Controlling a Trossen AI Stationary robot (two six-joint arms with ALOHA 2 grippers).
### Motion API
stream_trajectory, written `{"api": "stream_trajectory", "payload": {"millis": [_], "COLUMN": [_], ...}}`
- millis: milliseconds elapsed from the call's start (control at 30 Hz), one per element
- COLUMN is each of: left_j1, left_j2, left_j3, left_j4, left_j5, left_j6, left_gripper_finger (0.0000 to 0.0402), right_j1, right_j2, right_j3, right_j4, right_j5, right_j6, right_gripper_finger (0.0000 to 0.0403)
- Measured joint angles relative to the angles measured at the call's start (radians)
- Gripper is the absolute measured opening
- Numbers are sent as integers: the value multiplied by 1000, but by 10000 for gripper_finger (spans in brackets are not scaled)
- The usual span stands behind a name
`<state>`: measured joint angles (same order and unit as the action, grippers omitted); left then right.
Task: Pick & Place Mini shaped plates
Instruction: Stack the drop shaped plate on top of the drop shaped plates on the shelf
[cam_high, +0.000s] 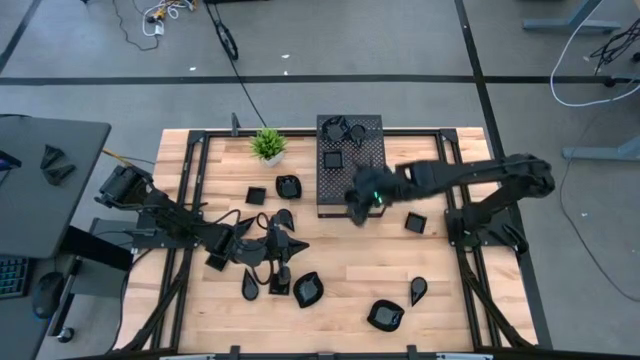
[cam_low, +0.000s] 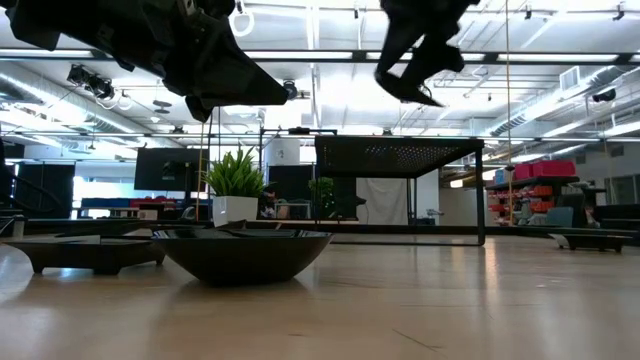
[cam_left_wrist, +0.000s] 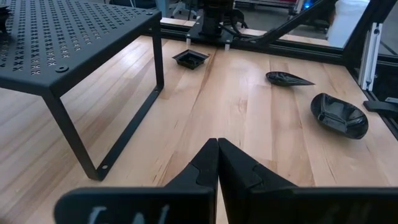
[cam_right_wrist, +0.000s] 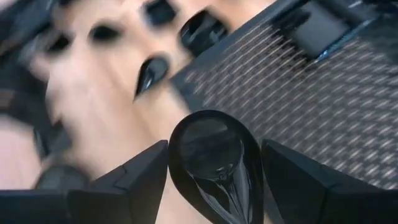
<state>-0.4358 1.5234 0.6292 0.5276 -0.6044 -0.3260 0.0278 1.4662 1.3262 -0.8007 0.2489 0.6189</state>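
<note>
**Mid-task: some plates shelved, most not yet moved**

Left to right in the high view. Left hand (cam_high: 243, 248): clamped shut, empty, low over the worktop (cam_high: 340, 270) among a cluster of mini shaped plates (cam_high: 282, 218). Further loose plates along the near edge: leaf dish (cam_high: 308, 289), rounded dish (cam_high: 385, 315), teardrop dish (cam_high: 417, 290). Centre: black perforated rack (cam_high: 340, 175) beside the potted plant (cam_high: 267, 144), already carrying a few plates on top (cam_high: 345, 130). Right hand (cam_right_wrist: 214, 168): fingers spread around a teardrop plate (cam_right_wrist: 214, 155), gripped and raised at the rack's near edge. One square dish (cam_high: 415, 222) just beyond. Judged progress: under halfway; roughly a dozen plates left on the worktop.
</note>
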Motion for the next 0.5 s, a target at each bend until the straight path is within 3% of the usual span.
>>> {"api": "stream_trajectory", "payload": {"millis": [267, 500], "left_j1": [0, 0], "left_j2": [0, 0], "left_j3": [0, 0], "left_j4": [0, 0], "left_j5": [0, 0], "left_j6": [0, 0], "left_gripper_finger": [14, 14], "right_j1": [-218, -258], "right_j2": [0, 0], "right_j3": [0, 0], "right_j4": [100, 129], "right_j5": [-2, -114], "right_j6": [17, -3], "right_gripper_finger": [259, 259]}}
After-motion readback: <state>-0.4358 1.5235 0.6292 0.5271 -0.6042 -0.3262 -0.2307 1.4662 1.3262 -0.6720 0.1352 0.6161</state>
